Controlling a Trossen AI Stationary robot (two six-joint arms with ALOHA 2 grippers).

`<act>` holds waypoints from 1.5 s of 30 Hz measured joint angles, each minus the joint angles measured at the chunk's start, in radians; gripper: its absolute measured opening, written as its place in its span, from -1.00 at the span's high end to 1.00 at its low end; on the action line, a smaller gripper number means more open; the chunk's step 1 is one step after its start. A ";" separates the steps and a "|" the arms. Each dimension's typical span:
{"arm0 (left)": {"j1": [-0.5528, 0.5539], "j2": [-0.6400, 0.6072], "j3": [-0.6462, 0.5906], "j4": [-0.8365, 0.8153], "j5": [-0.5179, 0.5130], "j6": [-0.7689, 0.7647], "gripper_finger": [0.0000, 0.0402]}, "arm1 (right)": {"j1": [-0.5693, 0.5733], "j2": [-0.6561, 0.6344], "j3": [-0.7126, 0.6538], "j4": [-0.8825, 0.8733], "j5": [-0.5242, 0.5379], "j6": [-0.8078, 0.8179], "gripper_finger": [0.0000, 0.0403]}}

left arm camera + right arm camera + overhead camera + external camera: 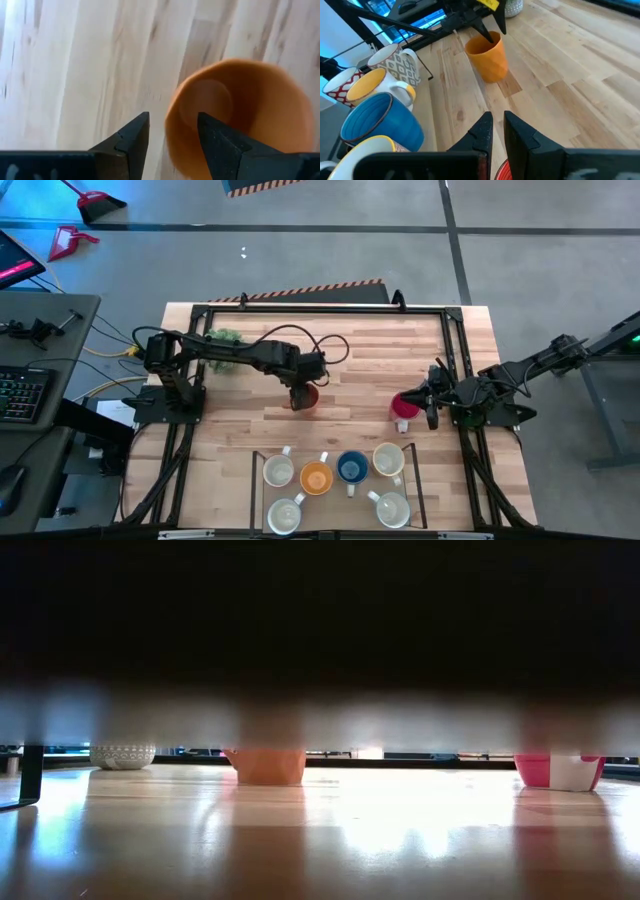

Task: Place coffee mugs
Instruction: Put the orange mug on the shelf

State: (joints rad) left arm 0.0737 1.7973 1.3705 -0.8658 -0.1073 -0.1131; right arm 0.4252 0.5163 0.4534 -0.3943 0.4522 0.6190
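Note:
An orange mug stands upright on its base mid-table. My left gripper points down over it, open. One finger is inside the mug and the other is outside, with the rim between them. A red mug rests on the table toward the right. My right gripper hangs shut just above and beside it, with nothing between its fingers. My left gripper straddles the orange mug's rim from above. The outer finger stands clear of the wall. I cannot tell whether the inner finger touches the inside wall. The mug stands on the table.
Several mugs, white, orange and blue, stand inside a black wire frame at the near edge. A green potted plant sits far left; its pot shows in the low view. Black rails border the table.

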 joint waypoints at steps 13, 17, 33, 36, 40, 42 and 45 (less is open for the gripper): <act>0.000 0.000 0.000 0.071 0.015 0.356 0.22 | 0.000 0.000 0.000 -0.009 0.000 0.013 0.88; 0.000 0.000 0.000 0.115 0.047 0.404 0.22 | 0.000 0.000 0.000 -0.008 0.000 0.013 0.88; -0.002 0.081 0.000 0.075 0.080 0.448 0.22 | 0.000 0.000 0.000 -0.005 -0.024 0.014 0.88; -0.005 0.096 0.001 0.080 0.035 0.450 0.22 | 0.000 0.000 0.000 -0.005 -0.038 0.014 0.88; 0.001 0.105 0.002 0.077 0.024 0.466 0.22 | 0.000 0.000 0.000 -0.005 -0.042 0.014 0.88; 0.004 0.105 0.001 0.078 0.023 0.476 0.23 | 0.000 0.000 0.000 -0.005 -0.042 0.014 0.88; 0.005 0.105 0.002 0.086 0.018 0.482 0.30 | 0.000 0.000 0.000 -0.005 -0.042 0.014 0.88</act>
State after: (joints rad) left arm 0.0784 1.9022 1.3724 -0.7803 -0.0898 0.3691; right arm 0.4255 0.5163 0.4534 -0.3996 0.4107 0.6327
